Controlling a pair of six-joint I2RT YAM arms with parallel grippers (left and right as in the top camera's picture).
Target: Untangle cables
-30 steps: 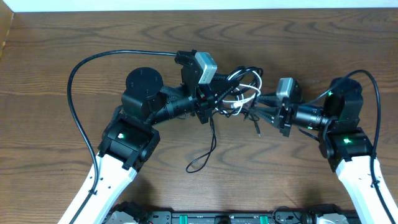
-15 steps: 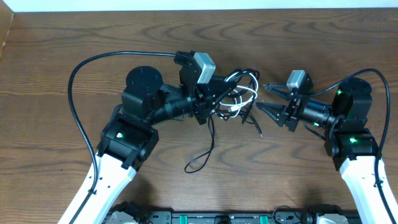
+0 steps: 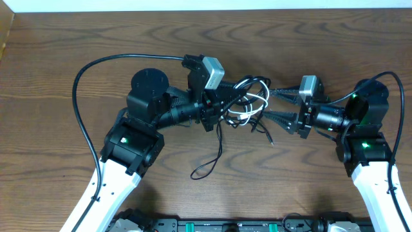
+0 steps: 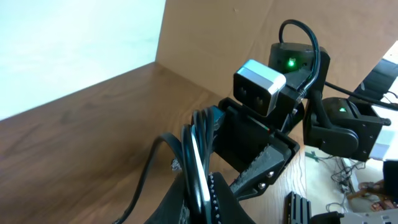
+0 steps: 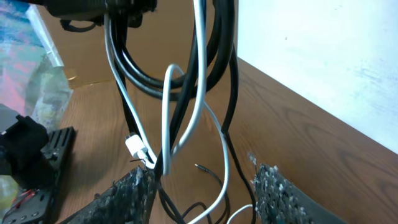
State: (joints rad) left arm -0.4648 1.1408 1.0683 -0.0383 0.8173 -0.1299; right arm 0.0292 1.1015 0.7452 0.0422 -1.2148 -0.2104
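The cables [image 3: 252, 96] form a knotted bundle of black cords and one white cord [image 3: 256, 103] in mid-table. My left gripper [image 3: 223, 103] is shut on the bundle's left side. In the left wrist view its jaws [image 4: 202, 190] pinch black and white strands together. One black cord trails down to a loop [image 3: 207, 169] on the table. My right gripper [image 3: 274, 105] is open, with one finger on either side of the bundle's right end. The right wrist view shows the white cord [image 5: 199, 74], its white plug [image 5: 138, 148] and black cords [image 5: 219, 62] hanging between the spread fingers [image 5: 127, 193], ungripped.
A thick black arm cable [image 3: 80, 80] arcs across the table's left side. A loose black plug end [image 3: 269, 138] lies just below the right gripper. The table's far edge [image 3: 206, 9] meets a white wall. Both arm bases stand near the front edge.
My right gripper has opened wider so its fingers straddle the bundle. The left gripper keeps its grip, almost unmoved.
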